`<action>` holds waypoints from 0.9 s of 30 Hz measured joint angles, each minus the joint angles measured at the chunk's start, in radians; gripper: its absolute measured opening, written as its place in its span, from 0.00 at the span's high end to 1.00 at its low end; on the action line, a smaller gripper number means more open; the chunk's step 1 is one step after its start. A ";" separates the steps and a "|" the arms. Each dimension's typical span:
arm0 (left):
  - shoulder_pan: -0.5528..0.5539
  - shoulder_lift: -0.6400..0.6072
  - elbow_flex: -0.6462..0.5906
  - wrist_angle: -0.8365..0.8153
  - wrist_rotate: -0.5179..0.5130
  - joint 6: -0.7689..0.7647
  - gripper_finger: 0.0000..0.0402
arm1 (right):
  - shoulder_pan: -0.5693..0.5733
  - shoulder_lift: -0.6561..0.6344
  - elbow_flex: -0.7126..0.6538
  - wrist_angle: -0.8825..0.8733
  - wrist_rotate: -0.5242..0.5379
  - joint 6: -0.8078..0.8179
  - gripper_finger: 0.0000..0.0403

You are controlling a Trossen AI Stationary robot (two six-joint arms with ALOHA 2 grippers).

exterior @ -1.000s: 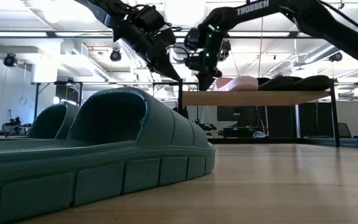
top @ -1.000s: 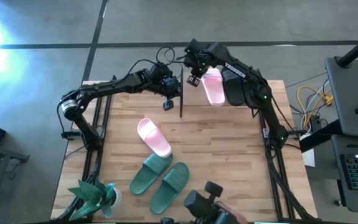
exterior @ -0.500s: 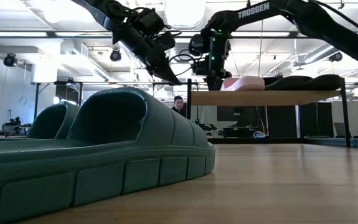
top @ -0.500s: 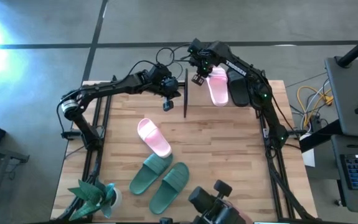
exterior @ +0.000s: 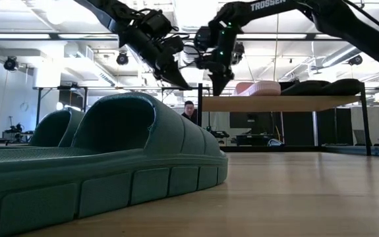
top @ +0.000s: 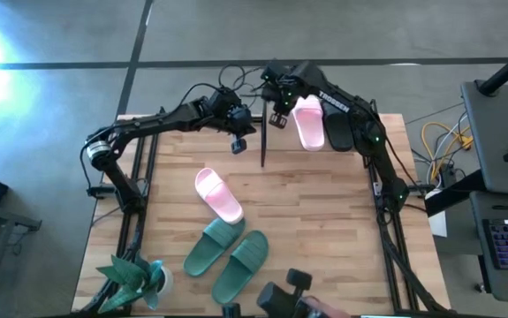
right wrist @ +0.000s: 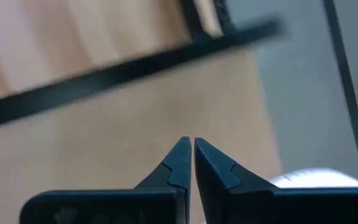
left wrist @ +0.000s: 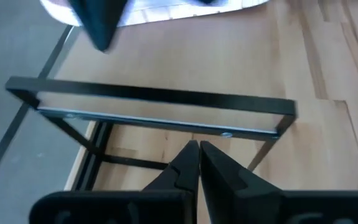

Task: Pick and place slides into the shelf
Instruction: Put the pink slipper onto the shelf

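The shelf point(exterior: 275, 103) stands at the table's far side; its black left end frame point(top: 262, 141) shows from above. On its top lie a pink slide point(top: 308, 124) and two black slides point(top: 337, 131). A second pink slide point(top: 218, 194) lies sole down mid-table. Two green slides point(top: 209, 247) point(top: 240, 262) lie near the front edge. My left gripper point(top: 238, 147) hangs shut in the air left of the shelf's end. My right gripper point(top: 276, 120) is shut too, pointing down just above the shelf's left corner point(exterior: 202, 99), beside the pink slide's end.
A potted plant point(top: 134, 274) stands at the near left corner. A dark device point(top: 289, 296) shows at the near edge. Bare tabletop point(top: 324, 203) lies between the shelf and the slides. A person point(exterior: 189, 110) is in the room beyond.
The shelf, with its slides, has slid a little toward the table's right edge. My right gripper went right up against the pink slide's end, then drew back left. Both grippers stayed shut.
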State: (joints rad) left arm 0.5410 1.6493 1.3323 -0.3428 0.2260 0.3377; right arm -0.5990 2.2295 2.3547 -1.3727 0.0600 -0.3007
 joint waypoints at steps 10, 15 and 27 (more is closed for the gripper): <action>0.013 -0.014 -0.010 -0.013 0.000 -0.044 1.00 | 0.059 0.009 -0.004 0.105 -0.016 -0.101 0.97; 0.013 -0.043 -0.022 -0.029 0.000 -0.044 1.00 | 0.065 0.018 -0.004 0.145 -0.029 -0.127 0.97; 0.014 -0.084 -0.033 -0.063 -0.048 -0.043 1.00 | 0.121 0.021 -0.006 0.208 -0.021 -0.122 0.97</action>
State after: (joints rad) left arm 0.5549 1.5656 1.2991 -0.4058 0.1777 0.2950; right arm -0.4781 2.2505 2.3489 -1.1645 0.0394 -0.4230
